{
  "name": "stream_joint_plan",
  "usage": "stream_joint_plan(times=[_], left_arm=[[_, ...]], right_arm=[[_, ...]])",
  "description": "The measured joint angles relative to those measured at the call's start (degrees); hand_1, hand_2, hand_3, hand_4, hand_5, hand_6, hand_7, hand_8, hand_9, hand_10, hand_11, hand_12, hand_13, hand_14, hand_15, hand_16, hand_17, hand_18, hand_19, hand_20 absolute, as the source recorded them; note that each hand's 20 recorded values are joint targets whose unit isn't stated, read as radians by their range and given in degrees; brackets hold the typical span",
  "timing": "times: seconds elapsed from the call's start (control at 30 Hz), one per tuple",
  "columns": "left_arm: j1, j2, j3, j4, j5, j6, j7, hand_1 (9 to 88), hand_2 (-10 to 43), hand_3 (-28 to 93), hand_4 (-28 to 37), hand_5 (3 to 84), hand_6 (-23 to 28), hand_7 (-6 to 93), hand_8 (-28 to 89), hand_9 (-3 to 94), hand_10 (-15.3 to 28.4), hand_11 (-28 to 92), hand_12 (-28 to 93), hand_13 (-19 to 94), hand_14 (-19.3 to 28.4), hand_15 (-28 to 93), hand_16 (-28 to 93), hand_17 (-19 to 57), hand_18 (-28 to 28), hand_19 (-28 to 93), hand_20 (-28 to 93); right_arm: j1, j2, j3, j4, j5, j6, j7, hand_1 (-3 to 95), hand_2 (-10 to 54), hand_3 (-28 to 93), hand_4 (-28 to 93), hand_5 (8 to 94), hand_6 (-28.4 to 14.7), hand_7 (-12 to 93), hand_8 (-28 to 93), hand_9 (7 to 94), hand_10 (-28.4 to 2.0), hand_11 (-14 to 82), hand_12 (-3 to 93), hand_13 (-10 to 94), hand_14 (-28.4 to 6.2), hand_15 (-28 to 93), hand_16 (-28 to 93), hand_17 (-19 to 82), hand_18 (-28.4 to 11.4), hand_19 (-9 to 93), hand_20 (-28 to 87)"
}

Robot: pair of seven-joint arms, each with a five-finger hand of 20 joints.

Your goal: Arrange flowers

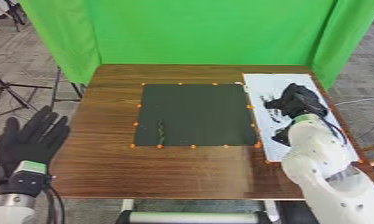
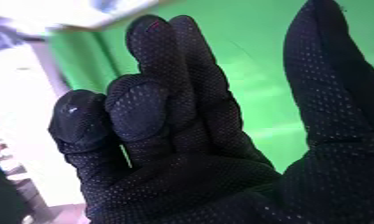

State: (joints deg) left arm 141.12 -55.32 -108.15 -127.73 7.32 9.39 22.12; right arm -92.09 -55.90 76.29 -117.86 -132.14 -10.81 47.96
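In the head view my right hand is over the white panel at the table's right side. The right wrist view shows the same hand open, thumb apart, some fingers bent loosely, with nothing against the palm. Dark shapes show on the panel beside my right arm; I cannot tell what they are. A thin green stem lies on the dark mat, near its front left. My left hand is open beyond the table's left edge, fingers straight, away from the stem.
The brown wooden table surrounds the mat, which has small orange markers along its border. A green curtain hangs behind the table. Dark stand legs are on the floor to the left.
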Motion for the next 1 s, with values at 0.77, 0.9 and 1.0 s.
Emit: stream_joint_plan(times=[0.77,0.9,1.0], left_arm=[[0.76,0.57,1.11,-0.35,-1.54,0.69,3.66,28.2,8.8,71,-28.3,38.0,7.0,17.3,-10,32.5,14.9,19,11,23,14.2,33,-9,-1.3,7.7,25,6],[0.91,0.62,1.41,-0.51,-1.72,1.19,4.12,28.3,8.9,71,-28.3,38.1,7.0,17.6,-10,32.6,15.0,19,11,23,14.4,33,-9,-1.1,7.6,25,6],[0.98,0.63,1.53,-0.64,-1.77,1.41,4.28,28.4,9.1,71,-28.3,38.1,7.0,17.7,-10,32.7,14.9,19,11,23,14.4,34,-9,-1.1,7.6,25,6]], right_arm=[[-20.91,5.74,16.15,-0.46,0.62,-2.63,4.25,38.8,-9.4,71,-26,60.5,-7.1,21,-9,68.1,-16.8,47.5,34.0,65,-16.1,75,45,41,-25.3,93,47],[-20.55,5.69,15.87,1.8,1.1,0.22,5.05,40.0,-9.0,72,-26,61.5,-6.6,23,-9,68.5,-16.7,47.5,34.1,65,-15.8,75,45,41,-25.2,93,46],[-20.57,5.68,15.91,2.4,1.25,1.97,5.42,39.9,-9.4,72,-26,61.3,-6.2,24,-9,68.5,-16.4,48.0,34.3,66,-15.5,75,45,42,-25.1,93,46]])
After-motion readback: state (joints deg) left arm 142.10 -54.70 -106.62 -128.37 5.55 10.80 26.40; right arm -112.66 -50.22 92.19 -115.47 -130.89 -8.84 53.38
